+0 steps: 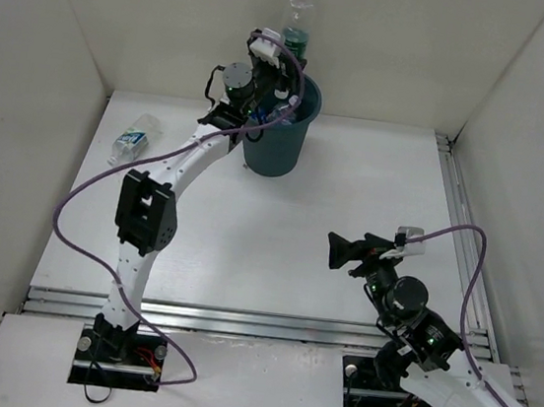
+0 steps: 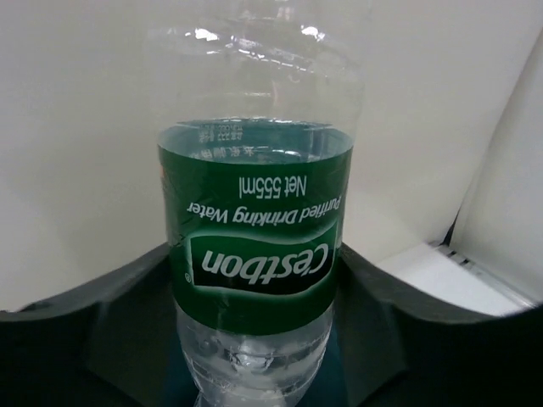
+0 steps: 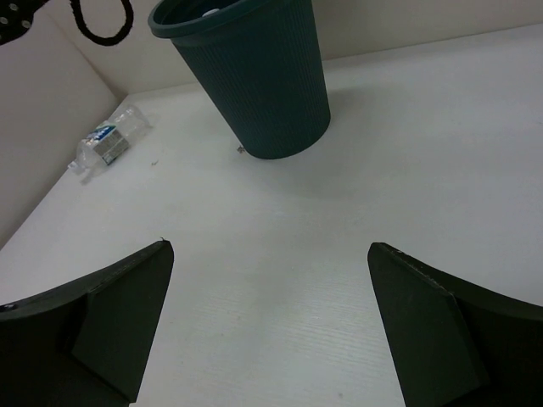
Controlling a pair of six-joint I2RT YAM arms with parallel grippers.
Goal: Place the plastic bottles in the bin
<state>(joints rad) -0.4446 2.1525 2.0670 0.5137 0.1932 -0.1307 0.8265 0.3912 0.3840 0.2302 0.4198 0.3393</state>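
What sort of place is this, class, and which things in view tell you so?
Probably a robot test cell in a lab: a white table boxed in by plain white panels, a cabled left arm and right arm bolted at its edge.

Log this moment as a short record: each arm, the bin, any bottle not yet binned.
bin: round dark teal plastic bin, upright
left fingers: opening around clear plastic bottle with green label band, raised above the bin
right fingers: open, empty, over the table
bottle left out: clear plastic bottle with blue label, lying at table's left edge
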